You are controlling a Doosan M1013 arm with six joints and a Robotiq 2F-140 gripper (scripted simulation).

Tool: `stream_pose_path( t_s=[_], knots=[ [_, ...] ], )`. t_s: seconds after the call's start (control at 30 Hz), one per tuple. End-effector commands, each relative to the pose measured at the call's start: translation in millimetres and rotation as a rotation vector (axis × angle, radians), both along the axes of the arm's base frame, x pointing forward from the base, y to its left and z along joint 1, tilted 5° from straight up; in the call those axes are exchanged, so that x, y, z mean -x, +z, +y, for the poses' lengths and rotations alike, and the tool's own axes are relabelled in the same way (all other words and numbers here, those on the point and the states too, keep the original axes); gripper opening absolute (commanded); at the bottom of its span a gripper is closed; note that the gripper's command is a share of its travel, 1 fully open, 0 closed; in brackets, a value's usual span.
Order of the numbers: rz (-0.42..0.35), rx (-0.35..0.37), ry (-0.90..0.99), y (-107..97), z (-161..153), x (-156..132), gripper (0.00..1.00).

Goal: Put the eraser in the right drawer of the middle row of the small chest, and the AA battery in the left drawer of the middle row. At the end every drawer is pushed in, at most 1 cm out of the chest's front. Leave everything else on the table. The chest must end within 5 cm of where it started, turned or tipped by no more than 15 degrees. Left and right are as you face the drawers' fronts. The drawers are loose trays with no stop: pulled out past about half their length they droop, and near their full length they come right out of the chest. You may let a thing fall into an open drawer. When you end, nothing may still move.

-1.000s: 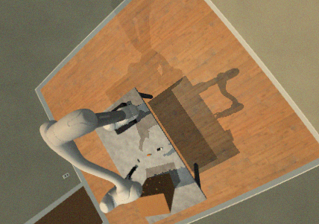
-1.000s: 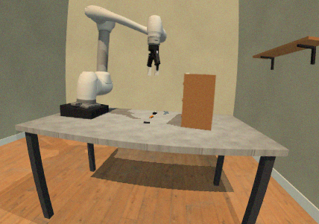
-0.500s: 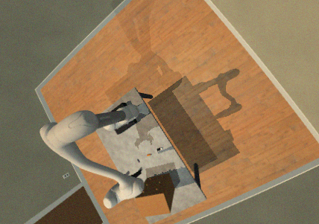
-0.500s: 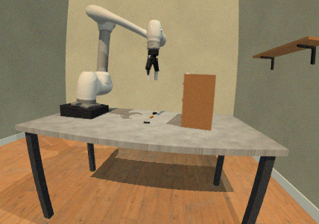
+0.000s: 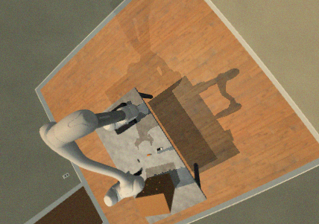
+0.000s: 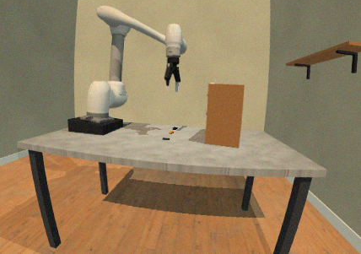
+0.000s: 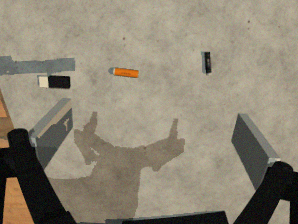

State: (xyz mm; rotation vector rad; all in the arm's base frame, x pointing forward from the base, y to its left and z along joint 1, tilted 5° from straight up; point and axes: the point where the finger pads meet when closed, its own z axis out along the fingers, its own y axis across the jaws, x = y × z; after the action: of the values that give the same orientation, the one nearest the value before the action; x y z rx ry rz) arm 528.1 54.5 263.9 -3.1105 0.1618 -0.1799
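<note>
While no writing is legible anywhere, the gripper [image 7: 153, 156] hangs spread wide, holding nothing, above the table [image 7: 200, 16].

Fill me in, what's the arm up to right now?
The gripper hangs open and empty, high above the table, holding nothing. Below it, in the wrist view, lie three small things: an orange cylinder, probably the AA battery, a black-and-white block, probably the eraser, and a small dark piece. The small chest stands upright nearby; its drawer fronts can be seen in the top view.
</note>
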Motion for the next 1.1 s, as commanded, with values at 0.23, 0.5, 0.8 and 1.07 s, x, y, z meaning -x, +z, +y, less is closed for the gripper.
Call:
stream_pose_path(
  t_s=[0.23,0.5,0.8,1.07],
  knots=[
    [-0.126,0.017,-0.001,-9.9,0.3,-10.2,1.00],
    [-0.240,0.029,-0.005,-18.6,-0.6,-20.5,1.00],
    [-0.459,0.052,-0.013,-35.2,-2.2,-40.2,1.00],
    [-0.602,0.068,-0.019,-46.1,-3.4,-53.2,1.00]
  ],
)
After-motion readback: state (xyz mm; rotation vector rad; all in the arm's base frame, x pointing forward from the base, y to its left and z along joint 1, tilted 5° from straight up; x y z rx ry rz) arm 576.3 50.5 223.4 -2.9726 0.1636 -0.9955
